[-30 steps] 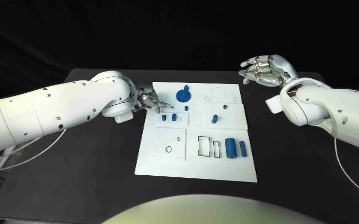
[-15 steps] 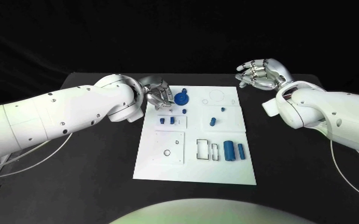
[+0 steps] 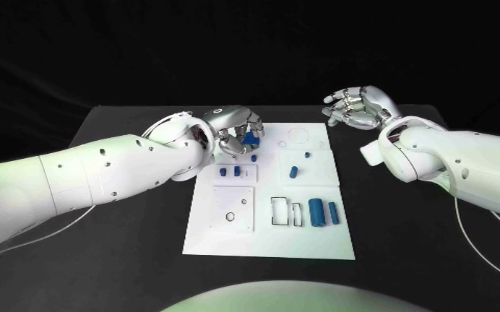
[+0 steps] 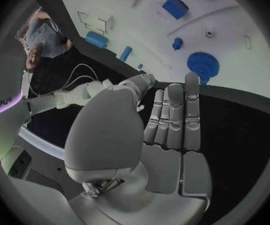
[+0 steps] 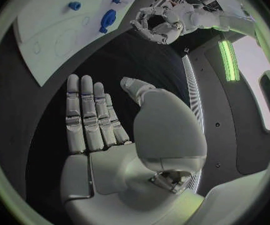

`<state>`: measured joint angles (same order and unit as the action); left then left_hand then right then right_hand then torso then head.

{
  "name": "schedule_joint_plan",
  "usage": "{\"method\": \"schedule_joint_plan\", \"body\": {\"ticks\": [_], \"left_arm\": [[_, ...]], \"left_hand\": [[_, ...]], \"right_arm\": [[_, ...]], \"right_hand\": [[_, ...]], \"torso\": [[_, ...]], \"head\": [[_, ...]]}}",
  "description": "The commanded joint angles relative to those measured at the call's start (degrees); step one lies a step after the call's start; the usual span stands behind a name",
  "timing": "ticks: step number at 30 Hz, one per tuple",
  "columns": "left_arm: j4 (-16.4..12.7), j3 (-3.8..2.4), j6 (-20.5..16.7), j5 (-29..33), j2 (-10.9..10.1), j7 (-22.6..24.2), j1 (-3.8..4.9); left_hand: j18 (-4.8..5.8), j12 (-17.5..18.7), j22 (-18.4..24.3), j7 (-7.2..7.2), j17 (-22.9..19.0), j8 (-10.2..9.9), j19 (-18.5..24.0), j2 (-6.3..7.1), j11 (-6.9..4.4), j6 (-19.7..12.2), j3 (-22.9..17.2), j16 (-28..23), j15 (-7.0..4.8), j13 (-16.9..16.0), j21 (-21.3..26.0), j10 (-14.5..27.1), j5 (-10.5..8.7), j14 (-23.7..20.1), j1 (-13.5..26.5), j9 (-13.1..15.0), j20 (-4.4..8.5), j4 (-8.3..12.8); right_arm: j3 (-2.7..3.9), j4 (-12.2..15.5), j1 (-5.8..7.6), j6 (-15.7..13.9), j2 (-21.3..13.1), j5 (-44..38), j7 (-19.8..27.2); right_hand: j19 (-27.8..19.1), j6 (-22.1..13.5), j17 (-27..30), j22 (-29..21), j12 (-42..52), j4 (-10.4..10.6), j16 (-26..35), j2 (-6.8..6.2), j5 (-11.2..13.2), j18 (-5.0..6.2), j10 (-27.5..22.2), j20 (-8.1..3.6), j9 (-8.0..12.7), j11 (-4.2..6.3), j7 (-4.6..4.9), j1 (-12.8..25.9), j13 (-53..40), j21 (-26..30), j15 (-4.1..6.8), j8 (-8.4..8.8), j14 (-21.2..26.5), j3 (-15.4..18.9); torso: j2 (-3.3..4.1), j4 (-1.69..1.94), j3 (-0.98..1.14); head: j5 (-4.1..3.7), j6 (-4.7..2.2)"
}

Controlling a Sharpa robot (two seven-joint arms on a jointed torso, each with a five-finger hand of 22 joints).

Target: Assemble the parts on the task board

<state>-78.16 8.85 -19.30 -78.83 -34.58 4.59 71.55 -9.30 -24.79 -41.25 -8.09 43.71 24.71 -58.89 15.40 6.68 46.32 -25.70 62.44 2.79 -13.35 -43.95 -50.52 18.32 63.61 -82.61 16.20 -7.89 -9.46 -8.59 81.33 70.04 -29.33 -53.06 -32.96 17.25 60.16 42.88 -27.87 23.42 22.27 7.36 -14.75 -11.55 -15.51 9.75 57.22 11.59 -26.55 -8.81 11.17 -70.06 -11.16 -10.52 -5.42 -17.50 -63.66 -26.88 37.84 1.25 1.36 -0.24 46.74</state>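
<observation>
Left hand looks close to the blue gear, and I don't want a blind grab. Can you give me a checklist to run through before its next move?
1. Left hand free of any part: ok in the left wrist view, fingers partly curled and empty.
2. Left hand above the blue gear: ok, it hovers at the board's far left corner.
3. Gear lying flat on the task board: ok.
4. Contact between the fingers and the gear: cannot tell from the head view.
5. Right hand out of the way: ok, open, off the board's far right corner.
6. Two blue cylinders at the board's near right, undisturbed: ok.
</observation>
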Motion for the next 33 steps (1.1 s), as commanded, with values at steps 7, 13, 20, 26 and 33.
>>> {"method": "schedule_joint_plan", "body": {"ticks": [7,13,20,26,33], "left_arm": [[1.6,0.20,7.6,-12.7,2.3,-3.3,-0.19],[3.1,0.31,10.3,-14.3,3.5,-4.3,-0.34],[4.2,0.41,11.2,-14.9,4.5,-4.6,-0.73],[5.2,0.43,11.4,-15.5,5.2,-4.9,-0.97],[5.5,0.44,11.8,-15.6,5.5,-4.9,-1.07]], "left_hand": [[-0.71,1.2,-4.5,0.15,7.6,-1.9,-2.7,0.17,-0.11,2.5,1.4,9.9,-0.35,1.9,-5.1,-1.4,-0.40,5.7,0.2,-0.6,0.01,-0.5],[-0.50,2.2,-6.0,-0.24,7.8,-2.7,-3.1,0.33,0.05,2.8,1.9,11.2,-0.19,2.7,-6.7,-1.1,-0.55,6.0,0.1,-0.9,-0.16,-0.6],[-0.28,2.6,-7.4,-0.38,8.4,-3.0,-3.7,0.09,0.13,3.2,1.9,12.1,-0.12,3.0,-8.0,-1.3,-0.52,6.5,-0.3,-0.9,-0.26,-0.6],[0.01,3.0,-9.4,-0.46,9.0,-3.5,-4.7,-0.21,0.15,3.9,1.5,13.3,-0.10,3.5,-10.1,-2.1,-0.43,7.1,-1.0,-1.0,-0.29,-0.3],[0.30,3.3,-11.4,-0.42,9.5,-3.9,-5.5,-0.48,-0.04,4.8,0.8,14.5,-0.24,3.9,-12.1,-3.5,-0.42,7.9,-1.5,-1.1,-0.29,-0.3]], "right_arm": [[0.01,0.2,-0.05,0.8,0.1,-1.1,0.6],[0.01,0.2,-0.05,0.6,0.2,-1.2,0.6],[0.02,0.3,-0.05,0.5,0.2,-1.2,0.7],[0.02,0.3,-0.05,0.4,0.3,-1.2,0.8],[0.02,0.4,-0.05,0.4,0.3,-1.2,0.8]], "right_hand": [[0.4,-0.4,-0.1,-0.1,0.3,-0.3,0.3,0.27,0.0,0.64,-0.6,-0.15,0.1,-0.01,1.84,-0.4,0.1,0.4,-0.07,-0.24,-0.1,0.0],[0.4,-0.4,-0.1,-0.1,0.3,-0.3,0.3,0.29,0.0,0.64,-0.6,-0.15,0.1,-0.01,1.85,-0.4,0.1,0.4,-0.07,-0.25,-0.1,0.0],[0.4,-0.4,-0.1,-0.1,0.3,-0.3,0.3,0.29,0.0,0.64,-0.6,-0.15,0.1,-0.01,1.85,-0.4,0.1,0.4,-0.07,-0.25,-0.1,0.0],[0.4,-0.4,-0.1,-0.1,0.3,-0.3,0.3,0.29,0.0,0.64,-0.6,-0.15,0.1,-0.01,1.85,-0.4,0.1,0.4,-0.07,-0.25,-0.1,0.0],[0.4,-0.4,-0.1,-0.2,0.3,-0.3,0.3,0.31,0.0,0.64,-0.6,-0.15,0.1,-0.01,1.85,-0.4,0.2,0.4,-0.07,-0.26,-0.1,0.0]], "torso": [[0.08,-0.02,-0.03],[0.05,0.08,-0.02],[0.04,0.05,-0.04],[-0.01,0.08,-0.02],[-0.07,0.13,0.01]], "head": [[-0.26,0.17],[-0.52,0.25],[-0.62,0.30],[-0.72,0.45],[-0.80,0.58]]}}
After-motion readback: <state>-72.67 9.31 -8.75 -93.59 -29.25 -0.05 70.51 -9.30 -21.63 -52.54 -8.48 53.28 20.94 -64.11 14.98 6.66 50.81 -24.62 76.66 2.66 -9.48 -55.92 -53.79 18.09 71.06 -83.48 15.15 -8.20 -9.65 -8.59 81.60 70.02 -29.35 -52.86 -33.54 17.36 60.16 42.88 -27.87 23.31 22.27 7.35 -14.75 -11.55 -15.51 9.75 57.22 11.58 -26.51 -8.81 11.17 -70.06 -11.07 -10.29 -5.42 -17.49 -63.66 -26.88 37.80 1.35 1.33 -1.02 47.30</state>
